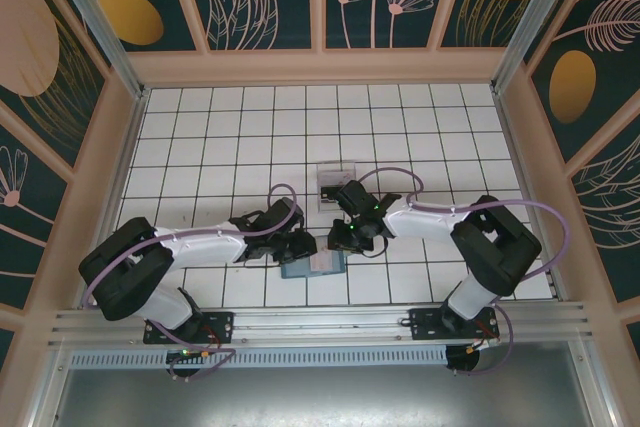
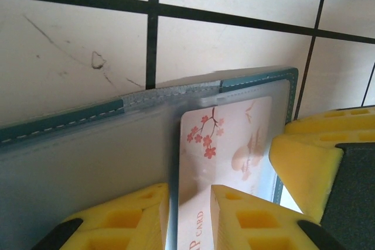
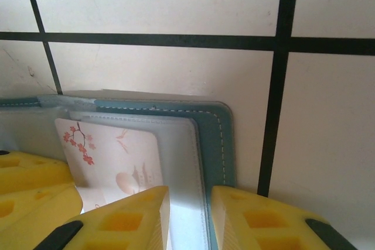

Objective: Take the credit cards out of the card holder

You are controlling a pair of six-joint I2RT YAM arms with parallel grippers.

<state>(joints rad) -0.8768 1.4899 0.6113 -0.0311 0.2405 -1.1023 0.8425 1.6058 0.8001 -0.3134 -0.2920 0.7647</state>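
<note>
- The tiled table (image 1: 200, 127) carries everything, and both arms reach in to one spot by the middle of its near edge.
- The card holder (image 1: 313, 267) lies open and flat at that spot, teal stitched border around frosted pockets.
- A clear tray (image 1: 333, 185) sits nearer the table's centre, apart from the action.
- Left gripper (image 2: 190, 194): the yellow fingers stand a narrow gap apart at the pocket's inner edge, with a strip of card showing between them. I cannot tell if they actually pinch it.
- Right gripper (image 3: 190, 194): the same narrow gap, over the holder's outer edge. I cannot tell grip from hover here either.
- One credit card (image 2: 234, 139), pale with pink blossoms, sits inside the pocket.
- Risks, as I judge them:
  - If the left fingers catch sleeve and card together, the whole holder lifts or slides.
  - If the right side is not pinned, the wallet may fold shut.
  - The two grippers are close enough to bump.
</note>
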